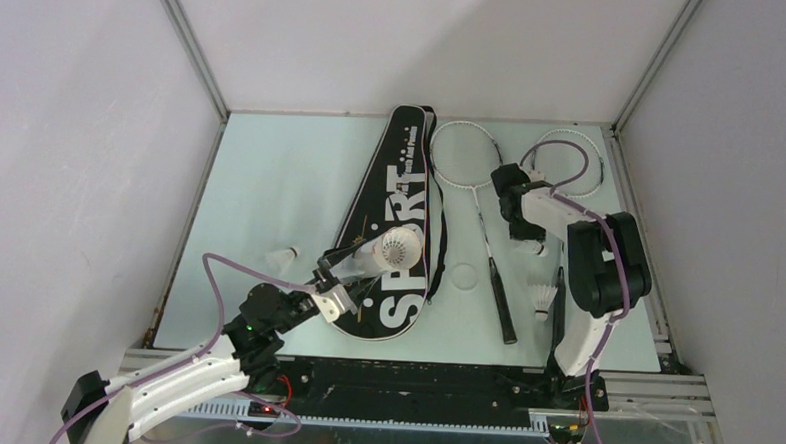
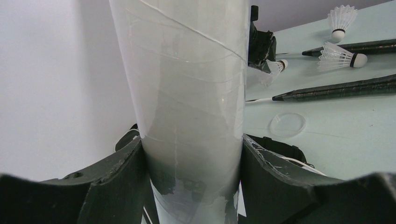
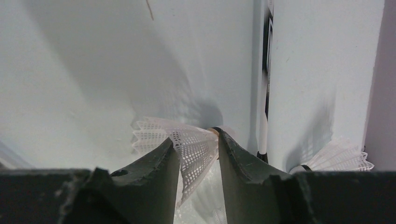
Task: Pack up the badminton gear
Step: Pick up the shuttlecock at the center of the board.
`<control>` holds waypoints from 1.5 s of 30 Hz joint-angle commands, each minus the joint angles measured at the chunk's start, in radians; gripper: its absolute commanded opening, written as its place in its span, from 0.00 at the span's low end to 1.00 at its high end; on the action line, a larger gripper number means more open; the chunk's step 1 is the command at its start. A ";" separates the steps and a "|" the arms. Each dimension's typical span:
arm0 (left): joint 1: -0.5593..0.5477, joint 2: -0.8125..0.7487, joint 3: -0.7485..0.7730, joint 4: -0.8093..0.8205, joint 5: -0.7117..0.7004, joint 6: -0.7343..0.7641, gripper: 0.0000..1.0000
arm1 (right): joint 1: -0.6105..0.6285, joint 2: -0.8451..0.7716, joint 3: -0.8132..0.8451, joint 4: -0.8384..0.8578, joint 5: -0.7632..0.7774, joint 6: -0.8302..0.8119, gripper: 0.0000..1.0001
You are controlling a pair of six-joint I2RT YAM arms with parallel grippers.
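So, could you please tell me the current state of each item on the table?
Bag: lying flat on table.
Lid: loose on table.
Tube: clamped in left claw, tilted, end open.
Gripped shuttlecock: skirt pinched in right claw.
Middle shuttlecock: on its side, free.
Far shuttlecock: on its side.
Left shuttlecock: free on table.
Left racket: flat, unpacked.
Right racket: flat, unpacked.

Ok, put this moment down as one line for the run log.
left gripper: holding tube over bag | right gripper: pinching shuttlecock skirt | rackets: loose on table
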State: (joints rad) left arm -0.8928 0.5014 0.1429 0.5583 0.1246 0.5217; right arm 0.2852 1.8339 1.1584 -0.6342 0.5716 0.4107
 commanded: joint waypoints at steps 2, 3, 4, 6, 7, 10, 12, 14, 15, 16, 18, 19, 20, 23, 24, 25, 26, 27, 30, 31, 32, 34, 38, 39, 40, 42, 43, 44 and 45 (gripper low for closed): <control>0.002 0.007 -0.008 -0.015 -0.028 -0.013 0.51 | 0.036 0.015 0.052 -0.007 0.081 0.006 0.28; 0.002 0.006 -0.006 -0.020 -0.028 -0.013 0.51 | 0.043 0.016 0.052 -0.014 0.093 0.009 0.25; 0.003 0.004 -0.005 -0.022 -0.027 -0.012 0.51 | 0.047 0.016 0.052 -0.017 0.101 0.013 0.21; 0.003 0.001 -0.007 -0.019 -0.024 -0.015 0.51 | 0.060 0.016 0.052 -0.024 0.128 0.014 0.16; 0.002 0.002 -0.008 -0.016 -0.023 -0.014 0.51 | 0.066 0.014 0.053 -0.030 0.140 0.013 0.14; 0.003 0.002 -0.005 -0.024 -0.024 -0.014 0.51 | 0.081 -0.003 0.059 -0.056 0.157 0.017 0.06; 0.003 -0.001 -0.005 -0.026 -0.023 -0.014 0.51 | 0.098 -0.033 0.060 -0.070 0.180 0.020 0.04; 0.003 -0.003 -0.009 -0.019 -0.026 -0.013 0.51 | 0.113 -0.080 0.060 -0.080 0.184 0.018 0.02; 0.002 -0.005 -0.009 -0.018 -0.026 -0.013 0.51 | 0.122 -0.100 0.060 -0.084 0.182 0.019 0.01; 0.003 -0.006 -0.009 -0.020 -0.029 -0.013 0.51 | 0.127 -0.145 0.060 -0.090 0.182 0.020 0.00; 0.002 -0.011 -0.010 -0.021 -0.029 -0.012 0.51 | 0.142 -0.223 0.060 -0.093 0.163 0.021 0.00; 0.002 -0.014 -0.011 -0.019 -0.029 -0.012 0.51 | 0.149 -0.256 0.058 -0.090 0.134 0.017 0.00; 0.003 -0.015 -0.015 -0.013 -0.029 -0.011 0.51 | 0.161 -0.327 0.049 -0.068 0.093 0.009 0.00; 0.003 -0.015 -0.020 -0.004 -0.029 -0.009 0.51 | 0.192 -0.534 0.009 0.021 -0.030 -0.047 0.00; 0.002 -0.016 -0.019 -0.006 -0.028 -0.009 0.51 | 0.203 -0.582 -0.017 0.079 -0.130 -0.058 0.00; 0.003 -0.016 -0.019 -0.008 -0.029 -0.009 0.51 | 0.206 -0.677 -0.042 0.126 -0.190 -0.080 0.00; 0.002 -0.014 -0.019 -0.009 -0.028 -0.008 0.51 | 0.206 -0.721 -0.053 0.173 -0.329 -0.090 0.00; 0.002 -0.013 -0.021 -0.004 -0.027 -0.007 0.51 | 0.207 -0.808 -0.077 0.230 -0.395 -0.100 0.00; 0.002 -0.008 -0.021 -0.003 -0.020 -0.004 0.52 | 0.210 -0.954 -0.116 0.342 -0.725 -0.109 0.00; 0.002 -0.008 -0.020 -0.005 -0.017 -0.003 0.52 | 0.212 -1.008 -0.123 0.390 -0.772 -0.096 0.00; 0.002 -0.008 -0.020 -0.005 -0.013 -0.004 0.52 | 0.217 -1.030 -0.125 0.412 -0.846 -0.079 0.00; 0.002 -0.007 -0.020 -0.006 -0.011 -0.002 0.52 | 0.233 -1.075 -0.127 0.469 -0.934 -0.055 0.00; 0.002 -0.003 -0.017 -0.010 0.000 -0.001 0.52 | 0.301 -1.090 -0.118 0.559 -1.036 -0.016 0.00; 0.002 -0.003 -0.018 -0.010 0.001 -0.002 0.52 | 0.342 -1.076 -0.105 0.561 -1.025 -0.019 0.00; 0.002 -0.001 -0.019 -0.009 0.007 -0.002 0.52 | 0.362 -1.067 -0.095 0.555 -1.013 -0.037 0.00; 0.002 0.007 -0.022 0.002 0.011 -0.003 0.52 | 0.427 -1.021 -0.059 0.520 -0.974 -0.071 0.00; 0.002 0.015 -0.021 0.006 0.012 -0.004 0.52 | 0.473 -1.012 -0.044 0.512 -0.953 -0.084 0.00; 0.003 0.018 -0.020 0.007 0.013 -0.007 0.52 | 0.495 -0.998 -0.038 0.509 -0.944 -0.109 0.00; 0.002 0.022 -0.017 0.004 0.013 -0.008 0.52 | 0.538 -0.992 -0.028 0.501 -0.914 -0.123 0.00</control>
State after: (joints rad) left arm -0.8928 0.4999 0.1368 0.5652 0.1364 0.5232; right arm 0.7235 0.7967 1.0733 -0.1406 -0.3634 0.3496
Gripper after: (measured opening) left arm 0.654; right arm 0.008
